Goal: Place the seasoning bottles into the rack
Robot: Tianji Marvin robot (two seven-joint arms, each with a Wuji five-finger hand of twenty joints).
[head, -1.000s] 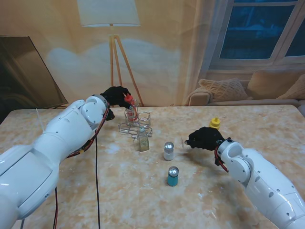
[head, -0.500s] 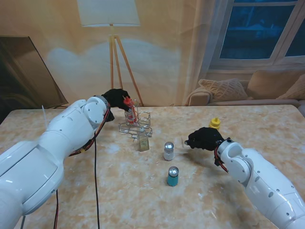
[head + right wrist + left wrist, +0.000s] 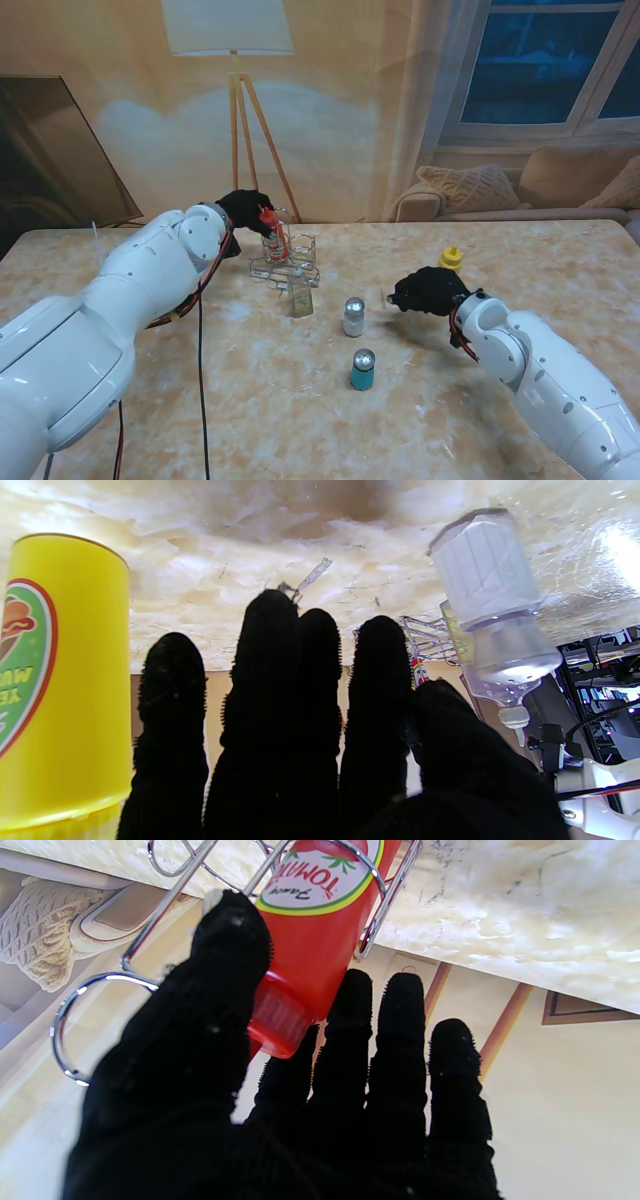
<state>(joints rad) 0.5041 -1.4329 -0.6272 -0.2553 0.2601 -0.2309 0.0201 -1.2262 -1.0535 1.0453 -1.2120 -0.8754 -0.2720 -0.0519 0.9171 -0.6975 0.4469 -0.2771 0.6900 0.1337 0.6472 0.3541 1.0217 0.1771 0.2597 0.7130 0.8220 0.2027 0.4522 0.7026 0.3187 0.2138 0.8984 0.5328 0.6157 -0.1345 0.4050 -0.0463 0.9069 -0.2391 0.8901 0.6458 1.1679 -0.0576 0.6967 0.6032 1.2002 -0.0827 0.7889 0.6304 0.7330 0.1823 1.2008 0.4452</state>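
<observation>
A red tomato bottle (image 3: 271, 232) (image 3: 320, 930) stands in a ring of the wire rack (image 3: 287, 264) (image 3: 115, 975) at the far middle of the table. My left hand (image 3: 244, 208) (image 3: 300, 1120) is shut on its capped top, thumb on one side and the fingers on the other. An oil bottle (image 3: 300, 297) stands just in front of the rack. A white shaker (image 3: 353, 317) (image 3: 492, 605), a teal shaker (image 3: 362, 370) and a yellow bottle (image 3: 451, 258) (image 3: 60, 680) stand on the table. My right hand (image 3: 430, 290) (image 3: 300, 730) is open between the white shaker and the yellow bottle, holding nothing.
The marble table (image 3: 250, 400) runs wide on both sides. A loose black cable (image 3: 202, 380) hangs from my left arm over the near left of the table. A floor lamp and a sofa stand beyond the far edge.
My left hand has sunk slightly with the red bottle, which now sits lower in the rack ring. The right hand has not moved.
</observation>
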